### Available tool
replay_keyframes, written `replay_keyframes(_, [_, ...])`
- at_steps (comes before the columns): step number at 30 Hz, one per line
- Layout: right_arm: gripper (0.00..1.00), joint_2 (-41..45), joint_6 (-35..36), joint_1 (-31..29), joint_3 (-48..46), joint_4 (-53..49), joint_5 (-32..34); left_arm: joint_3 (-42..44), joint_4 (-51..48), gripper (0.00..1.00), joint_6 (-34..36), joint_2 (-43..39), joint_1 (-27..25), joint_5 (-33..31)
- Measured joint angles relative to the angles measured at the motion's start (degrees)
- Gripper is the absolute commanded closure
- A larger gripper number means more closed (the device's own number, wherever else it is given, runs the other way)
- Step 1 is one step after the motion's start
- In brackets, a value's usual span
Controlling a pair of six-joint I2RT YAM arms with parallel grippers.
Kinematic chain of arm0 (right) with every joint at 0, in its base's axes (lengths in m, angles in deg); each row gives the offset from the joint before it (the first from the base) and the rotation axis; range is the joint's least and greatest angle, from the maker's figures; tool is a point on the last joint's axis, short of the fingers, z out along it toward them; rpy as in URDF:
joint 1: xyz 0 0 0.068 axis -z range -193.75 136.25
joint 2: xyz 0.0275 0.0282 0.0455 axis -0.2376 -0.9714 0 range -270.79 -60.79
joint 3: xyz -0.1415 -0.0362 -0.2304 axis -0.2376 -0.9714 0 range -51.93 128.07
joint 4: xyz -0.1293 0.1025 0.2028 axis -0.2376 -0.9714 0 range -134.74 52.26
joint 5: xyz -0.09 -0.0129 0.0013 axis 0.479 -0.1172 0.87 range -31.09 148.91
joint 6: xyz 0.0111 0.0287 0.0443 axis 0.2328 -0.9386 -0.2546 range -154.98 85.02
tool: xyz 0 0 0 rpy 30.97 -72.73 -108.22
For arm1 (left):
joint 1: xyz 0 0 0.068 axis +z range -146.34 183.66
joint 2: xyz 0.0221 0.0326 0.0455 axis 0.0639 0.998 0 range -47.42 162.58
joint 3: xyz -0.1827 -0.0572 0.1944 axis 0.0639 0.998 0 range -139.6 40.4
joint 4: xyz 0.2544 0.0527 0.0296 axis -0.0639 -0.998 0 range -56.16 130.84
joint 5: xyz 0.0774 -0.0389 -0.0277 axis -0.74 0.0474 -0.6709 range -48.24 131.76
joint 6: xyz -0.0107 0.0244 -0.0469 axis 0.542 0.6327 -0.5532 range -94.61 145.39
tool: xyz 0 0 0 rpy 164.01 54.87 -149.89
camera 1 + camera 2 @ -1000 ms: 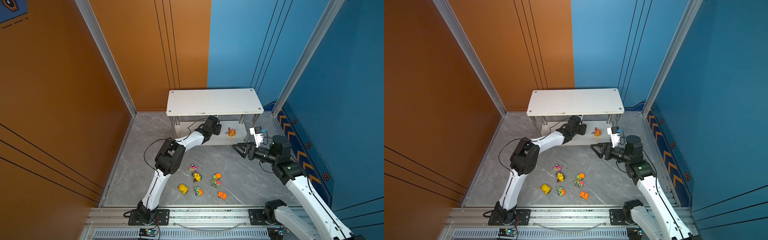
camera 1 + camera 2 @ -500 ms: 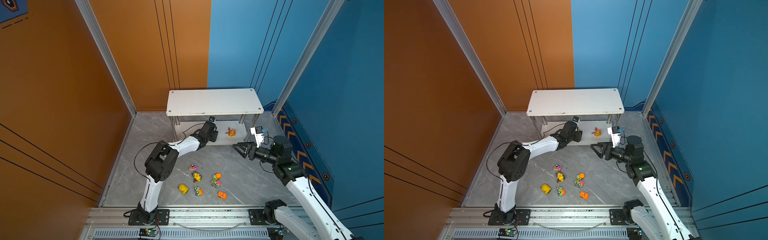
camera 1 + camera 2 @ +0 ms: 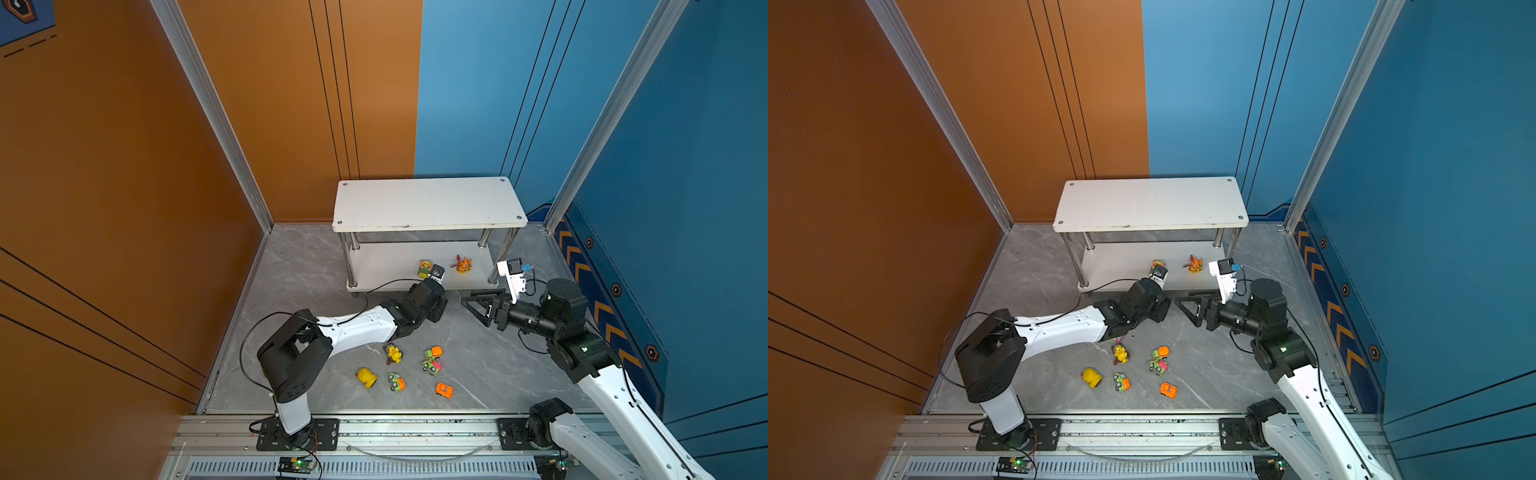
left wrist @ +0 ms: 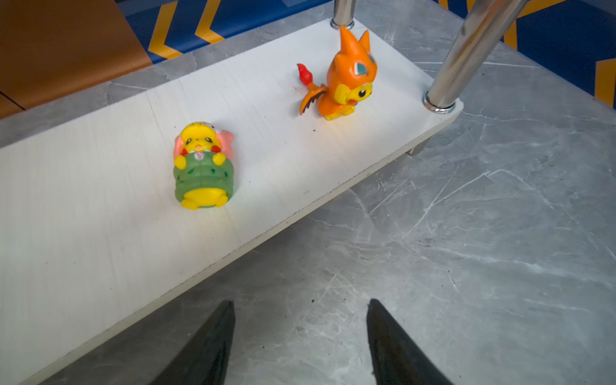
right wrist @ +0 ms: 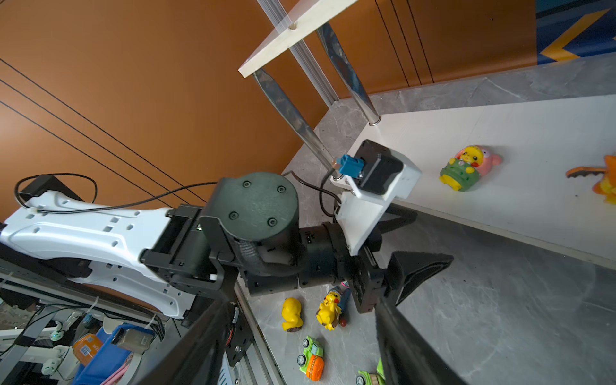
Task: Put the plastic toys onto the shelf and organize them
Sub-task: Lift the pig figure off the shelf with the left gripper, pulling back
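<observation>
The shelf stands at the back in both top views. On its lower board a yellow figurine in a green and pink wrap lies on its back, and an orange figurine stands near a chrome leg. My left gripper hangs open and empty over the floor just in front of that board. My right gripper is open and empty, pointing at the left wrist. On the floor lie a yellow figurine, a yellow toy and several cars.
The chrome leg rises at the board's right corner. The left arm's wrist and the right gripper are close together in front of the shelf. An aluminium rail borders the floor at the front; walls close in the left, back and right sides.
My left gripper has pulled back from the shelf's lower board toward the front, and the yellow-and-green figurine now lies uncovered on the board. The right arm has barely moved.
</observation>
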Motion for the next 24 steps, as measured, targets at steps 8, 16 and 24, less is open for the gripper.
replay_keyframes(8, [0.28, 0.07, 0.87, -0.04, 0.0, -2.01, 1.95, -8.98, -1.97, 0.28, 1.99, 5.79, 4.68, -2.43])
replay_keyframes(16, [0.27, 0.07, 0.87, 0.57, 0.0, -2.01, 1.95, -20.41, -5.7, 0.27, 2.47, 15.8, 10.56, -1.49])
replay_keyframes(24, [0.26, 0.04, 0.87, 1.14, 0.0, -1.99, 1.92, -22.38, -6.99, 0.27, 1.73, 19.17, 10.91, 1.7])
